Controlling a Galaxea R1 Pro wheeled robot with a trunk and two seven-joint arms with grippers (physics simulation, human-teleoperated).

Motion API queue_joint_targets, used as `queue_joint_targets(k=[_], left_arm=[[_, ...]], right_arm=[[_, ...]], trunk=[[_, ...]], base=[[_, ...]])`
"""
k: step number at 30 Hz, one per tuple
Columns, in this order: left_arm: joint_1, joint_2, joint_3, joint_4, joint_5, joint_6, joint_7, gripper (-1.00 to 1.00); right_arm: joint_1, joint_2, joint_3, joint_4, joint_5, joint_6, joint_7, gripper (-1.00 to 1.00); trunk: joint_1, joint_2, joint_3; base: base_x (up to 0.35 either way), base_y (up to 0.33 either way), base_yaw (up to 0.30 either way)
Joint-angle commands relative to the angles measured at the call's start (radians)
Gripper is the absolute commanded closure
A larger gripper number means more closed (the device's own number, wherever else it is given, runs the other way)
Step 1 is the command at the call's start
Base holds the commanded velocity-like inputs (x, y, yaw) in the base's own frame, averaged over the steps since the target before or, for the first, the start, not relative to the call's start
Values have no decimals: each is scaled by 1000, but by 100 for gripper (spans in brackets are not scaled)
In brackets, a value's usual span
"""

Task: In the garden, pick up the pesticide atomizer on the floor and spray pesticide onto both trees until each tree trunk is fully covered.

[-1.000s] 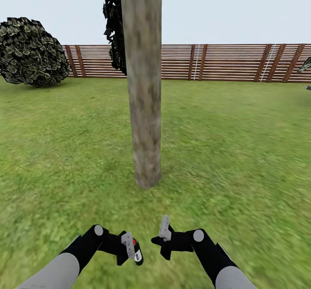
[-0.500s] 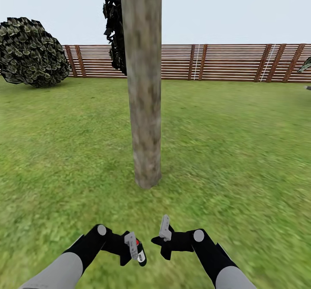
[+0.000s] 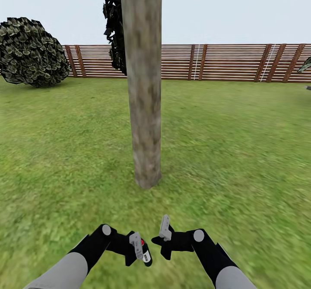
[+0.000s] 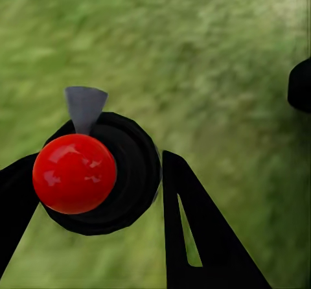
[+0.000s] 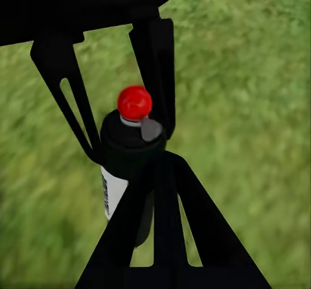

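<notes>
Head camera faces the tree trunk; wrist cameras look down at grass.

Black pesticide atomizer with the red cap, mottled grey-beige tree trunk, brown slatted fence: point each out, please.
black pesticide atomizer with red cap [image 4: 74, 173]: left wrist view, on the red cap.
mottled grey-beige tree trunk [image 3: 144, 99]: head view, mid-height of the bare column.
brown slatted wooden fence [image 3: 229, 62]: head view, on the horizontal slats right of the trunk.

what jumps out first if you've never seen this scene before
A thick, mottled grey-brown tree trunk rises from the grass straight ahead of the robot, in the middle of the head view. Low down, the left gripper clasps a black pesticide atomizer with a bright red cap; the right gripper sits just beside it. A brown slatted fence closes the lawn behind, with a dark bush at far left.
</notes>
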State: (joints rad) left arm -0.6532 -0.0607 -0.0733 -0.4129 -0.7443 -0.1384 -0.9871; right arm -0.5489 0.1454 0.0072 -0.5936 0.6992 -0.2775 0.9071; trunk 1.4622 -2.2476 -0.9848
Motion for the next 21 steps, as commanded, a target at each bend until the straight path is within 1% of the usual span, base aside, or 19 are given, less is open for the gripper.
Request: queue_joint_targets(k=[1,5,11,14,21], left_arm=[[0,-1,1,-1,-9,-10,-1,100],[0,-3,1,-2,-8,-10,-1,100],[1,-13,3,-38,-7,-9,-2,100],[2,-19,3,-40,-8,-9,-2,100],[4,-24,3,-41,-9,-9,-2,100]], right_arm=[[0,0,-1,-1,8,-5,1,100],[0,0,-1,-2,8,-5,1,100],[0,0,-1,-2,8,-5,1,100],[0,0,-1,-2,8,-5,1,100],[0,0,-1,-3,8,-5,1,100]], trunk=[[0,0,-1],[0,0,-1],[0,0,-1],[0,0,-1],[0,0,-1]], base=[[0,0,0],[0,0,0],[0,0,0],[0,0,0],[0,0,0]])
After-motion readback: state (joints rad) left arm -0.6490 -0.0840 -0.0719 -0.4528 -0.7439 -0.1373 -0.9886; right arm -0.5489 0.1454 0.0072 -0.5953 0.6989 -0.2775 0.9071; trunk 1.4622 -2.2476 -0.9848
